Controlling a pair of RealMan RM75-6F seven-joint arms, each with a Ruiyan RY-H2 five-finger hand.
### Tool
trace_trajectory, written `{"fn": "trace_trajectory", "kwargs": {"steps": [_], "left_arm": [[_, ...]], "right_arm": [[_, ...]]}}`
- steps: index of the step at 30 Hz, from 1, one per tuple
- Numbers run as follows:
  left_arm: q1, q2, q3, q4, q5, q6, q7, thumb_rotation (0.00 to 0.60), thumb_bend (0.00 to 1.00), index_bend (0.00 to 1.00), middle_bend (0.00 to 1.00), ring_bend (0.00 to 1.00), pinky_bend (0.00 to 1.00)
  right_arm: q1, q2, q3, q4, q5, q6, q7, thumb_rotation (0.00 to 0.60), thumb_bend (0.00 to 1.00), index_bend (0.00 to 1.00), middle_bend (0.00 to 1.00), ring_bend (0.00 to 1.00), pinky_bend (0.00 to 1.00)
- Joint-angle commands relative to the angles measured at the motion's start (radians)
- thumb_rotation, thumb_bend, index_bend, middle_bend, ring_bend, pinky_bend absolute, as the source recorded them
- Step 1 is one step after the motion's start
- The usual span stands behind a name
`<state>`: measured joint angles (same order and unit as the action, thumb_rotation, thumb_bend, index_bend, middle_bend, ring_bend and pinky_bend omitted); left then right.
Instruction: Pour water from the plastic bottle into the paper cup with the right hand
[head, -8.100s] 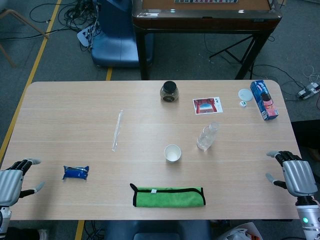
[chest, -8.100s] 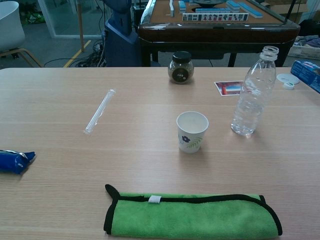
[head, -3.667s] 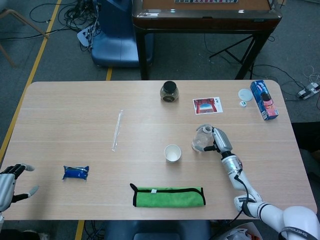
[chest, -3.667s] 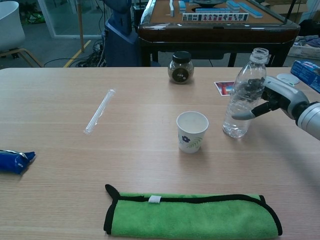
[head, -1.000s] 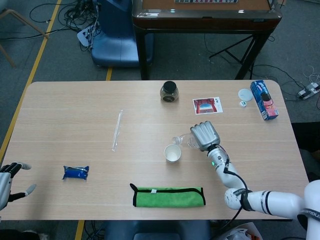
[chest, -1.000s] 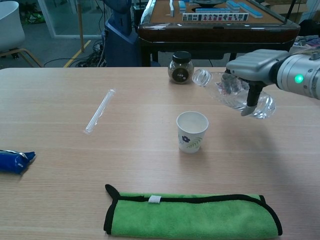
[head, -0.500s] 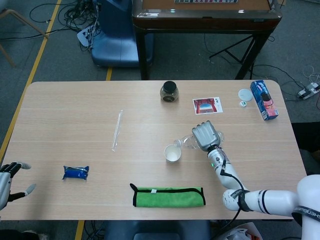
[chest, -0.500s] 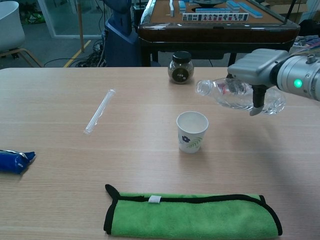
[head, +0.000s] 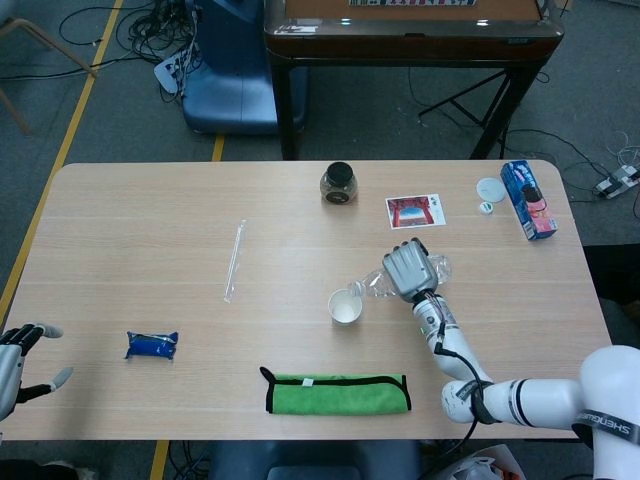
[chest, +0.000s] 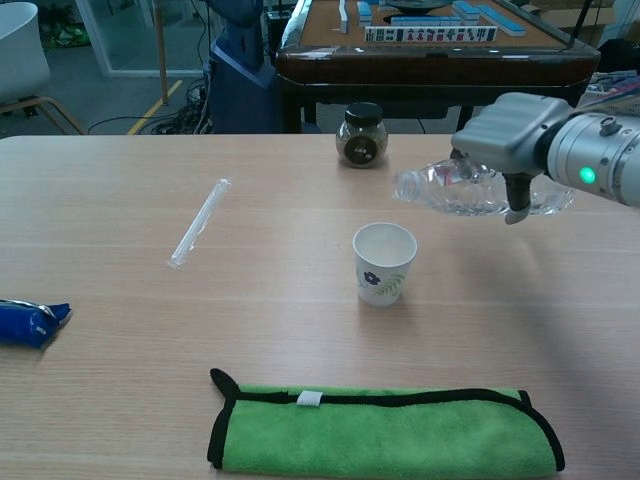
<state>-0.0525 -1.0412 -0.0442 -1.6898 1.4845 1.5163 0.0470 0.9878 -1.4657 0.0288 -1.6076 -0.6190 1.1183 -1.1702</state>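
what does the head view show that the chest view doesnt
Only the head view shows the left hand open at the table's near left corner, the blue carton and the white lid. Only the chest view shows the flower print on the paper cup. Both show the right hand holding the tilted plastic bottle, mouth above the cup, and the green cloth.

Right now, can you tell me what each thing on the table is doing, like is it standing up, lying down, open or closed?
Plastic bottle: uncapped, tipped sideways, mouth above the cup.
Right hand: grips the bottle.
Paper cup: upright, open.
Jar: upright, black lid on.
Green cloth: folded, lying flat.
Clear tube: lying flat.
Blue packet: lying flat.
Blue box: lying on its side.
Left hand: holds nothing, fingers apart.
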Motion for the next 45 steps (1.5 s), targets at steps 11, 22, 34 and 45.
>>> {"fn": "trace_trajectory", "kwargs": {"steps": [11, 22, 34, 45], "left_arm": [[0.0, 0.0, 0.0, -0.001, -0.002, -0.002, 0.001, 0.6, 0.13, 0.41, 0.39, 0.39, 0.59], [-0.001, 0.002, 0.0, -0.004, -0.008, -0.007, 0.0, 0.6, 0.13, 0.41, 0.39, 0.39, 0.59], [-0.002, 0.003, 0.0, -0.005, -0.016, -0.015, 0.003, 0.6, 0.13, 0.41, 0.39, 0.39, 0.59], [-0.001, 0.006, -0.002, -0.009, -0.018, -0.012, 0.001, 0.6, 0.13, 0.41, 0.39, 0.39, 0.59]], "right_arm": [[0.018, -0.01, -0.007, -0.003, 0.043, 0.025, -0.058, 0.6, 0.24, 0.67, 0.67, 0.57, 0.49], [0.037, -0.012, -0.025, 0.001, 0.063, 0.057, -0.135, 0.6, 0.24, 0.67, 0.67, 0.57, 0.49], [0.045, -0.024, -0.04, 0.022, 0.048, 0.069, -0.176, 0.6, 0.24, 0.67, 0.67, 0.57, 0.49], [0.051, -0.044, -0.029, 0.033, 0.06, 0.076, -0.196, 0.6, 0.24, 0.67, 0.67, 0.57, 0.49]]}}
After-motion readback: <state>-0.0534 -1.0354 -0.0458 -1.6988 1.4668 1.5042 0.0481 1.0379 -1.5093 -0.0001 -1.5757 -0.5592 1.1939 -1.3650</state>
